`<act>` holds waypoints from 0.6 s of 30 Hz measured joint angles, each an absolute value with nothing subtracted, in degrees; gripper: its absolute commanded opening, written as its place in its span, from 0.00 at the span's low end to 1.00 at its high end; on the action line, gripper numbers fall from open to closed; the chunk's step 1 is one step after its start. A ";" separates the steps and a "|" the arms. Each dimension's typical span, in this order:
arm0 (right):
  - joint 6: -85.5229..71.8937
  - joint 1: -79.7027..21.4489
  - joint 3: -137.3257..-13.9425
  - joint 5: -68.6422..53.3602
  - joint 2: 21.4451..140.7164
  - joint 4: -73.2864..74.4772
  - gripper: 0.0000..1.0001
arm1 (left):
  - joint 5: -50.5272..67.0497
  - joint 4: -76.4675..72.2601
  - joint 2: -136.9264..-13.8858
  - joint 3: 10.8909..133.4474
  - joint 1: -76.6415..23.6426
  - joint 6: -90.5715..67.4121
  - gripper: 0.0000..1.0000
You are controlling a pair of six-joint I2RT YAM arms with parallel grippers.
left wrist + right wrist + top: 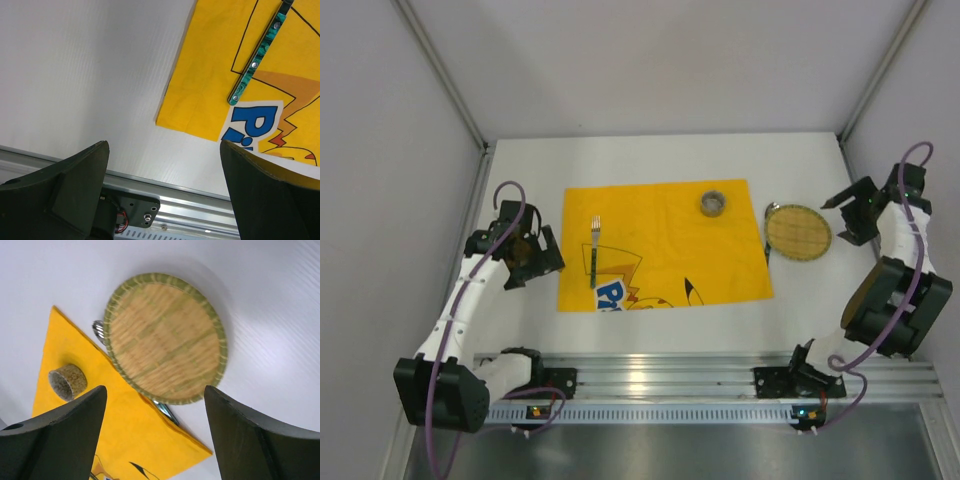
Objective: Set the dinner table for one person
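Edges on desk [650, 160]
We list left pincer [164, 145], right pincer [155, 390] apart; woven plate [798, 231] at 3 o'clock edge of mat [660, 225].

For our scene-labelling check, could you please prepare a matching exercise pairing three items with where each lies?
Things: 1. green-handled metal fork; 2. small round speckled cup; 3. round woven straw plate.
Places: A. mostly on the plain white tabletop, at the right edge of the yellow printed cloth mat; B. on the mat's left part; C. near the mat's far right corner.
Pairs: 1-B; 2-C; 3-A.
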State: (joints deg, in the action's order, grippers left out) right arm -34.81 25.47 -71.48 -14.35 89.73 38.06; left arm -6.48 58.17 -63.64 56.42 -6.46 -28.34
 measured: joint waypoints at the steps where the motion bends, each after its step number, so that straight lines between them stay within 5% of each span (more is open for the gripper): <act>1: -34.44 27.35 -69.08 -14.81 87.79 37.91 0.79 | -6.46 58.17 -63.64 56.40 -6.48 -28.34 0.97; 9: -33.67 32.42 -51.05 -20.99 85.06 37.26 0.79 | -6.46 58.17 -63.61 56.40 -6.83 -28.34 0.97; 18: -36.51 32.45 -46.09 -26.70 89.71 27.53 0.71 | -6.48 58.17 -63.24 56.40 -7.25 -28.36 0.97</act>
